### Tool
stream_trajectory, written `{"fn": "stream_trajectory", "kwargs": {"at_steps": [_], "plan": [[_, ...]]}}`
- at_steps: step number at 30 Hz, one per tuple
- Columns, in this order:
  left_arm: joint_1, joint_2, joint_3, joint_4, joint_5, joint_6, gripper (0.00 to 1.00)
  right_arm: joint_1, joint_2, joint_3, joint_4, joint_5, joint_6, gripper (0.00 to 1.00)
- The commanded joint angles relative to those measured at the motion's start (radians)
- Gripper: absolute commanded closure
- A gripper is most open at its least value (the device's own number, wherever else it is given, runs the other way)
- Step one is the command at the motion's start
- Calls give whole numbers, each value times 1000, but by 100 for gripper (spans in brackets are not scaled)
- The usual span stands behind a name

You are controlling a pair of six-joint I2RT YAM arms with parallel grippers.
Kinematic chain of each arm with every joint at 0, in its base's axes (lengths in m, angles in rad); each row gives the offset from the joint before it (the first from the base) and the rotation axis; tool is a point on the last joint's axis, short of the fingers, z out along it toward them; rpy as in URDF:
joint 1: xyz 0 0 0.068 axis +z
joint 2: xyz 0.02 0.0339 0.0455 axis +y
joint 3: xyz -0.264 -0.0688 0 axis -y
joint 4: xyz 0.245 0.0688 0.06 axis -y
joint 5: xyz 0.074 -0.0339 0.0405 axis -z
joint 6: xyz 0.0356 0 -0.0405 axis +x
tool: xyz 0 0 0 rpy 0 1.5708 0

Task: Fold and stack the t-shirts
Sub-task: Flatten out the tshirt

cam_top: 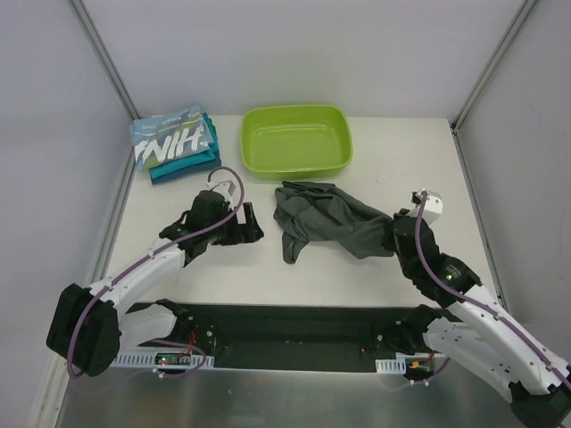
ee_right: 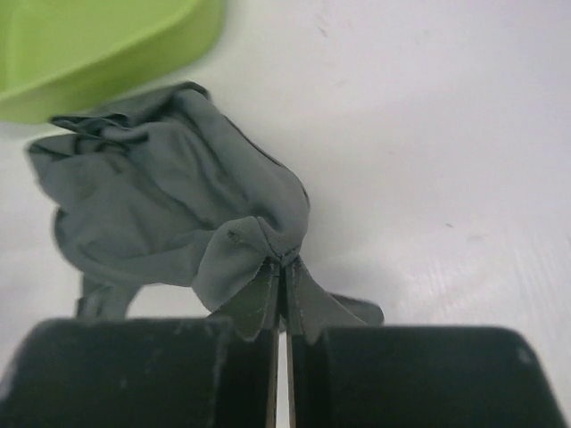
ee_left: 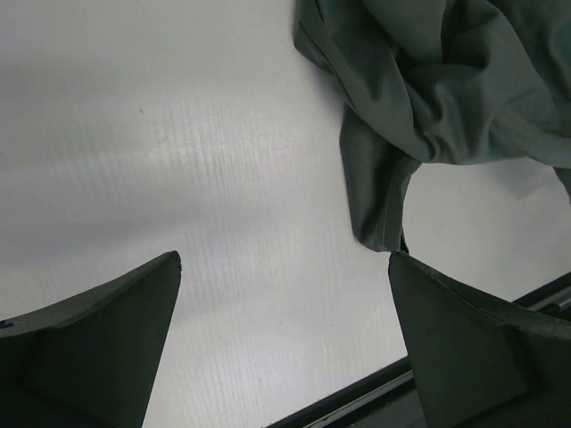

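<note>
On a white table [cam_top: 357,267], a crumpled dark grey t-shirt [cam_top: 330,218] lies at centre, its right edge pinched tight in the right gripper [ee_right: 284,267]; the left gripper [ee_left: 284,259] gapes empty beside it. Folded t-shirts [cam_top: 176,143] sit far left.

The light blue t-shirt [cam_top: 174,135] at the far left of the bench [cam_top: 375,267] is showing big white letters, seemingly reading "NIH". A line of smaller print above them is coming out too small to read. Nothing else is carrying legible text.
</note>
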Motion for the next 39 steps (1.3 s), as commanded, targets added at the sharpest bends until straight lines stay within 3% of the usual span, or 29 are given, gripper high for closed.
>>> {"fn": "stream_trajectory", "kwargs": {"at_steps": [1, 10, 20, 24, 26, 28, 29, 34, 39], "plan": [[-8, 111, 113, 55, 47, 25, 1, -66, -65, -66, -108, 66, 37, 99], [-8, 501, 426, 41, 47, 98, 3, -124, -13, -106, -170, 37, 36, 99], [-8, 844, 757, -11, 173, 123, 20, -156, -34, -128, -159, 14, 2, 99], [-8, 921, 826, -15, 316, 112, 48, -164, -39, -137, -146, 8, -7, 99], [-8, 926, 833, -18, 319, 107, 65, -169, -39, -135, -144, 2, -15, 99], [-8, 901, 816, -22, 323, 107, 96, -170, -40, -131, -144, -3, -16, 99], [-7, 882, 802, -22, 322, 107, 100, -172, -43, -131, -144, -6, -16, 99], [-8, 679, 699, -22, 287, 111, 100, -173, -76, -94, -149, -41, -45, 99], [-10, 341, 567, -22, 163, 98, 100, -173, -103, 42, -139, -194, -133, 99]]}}
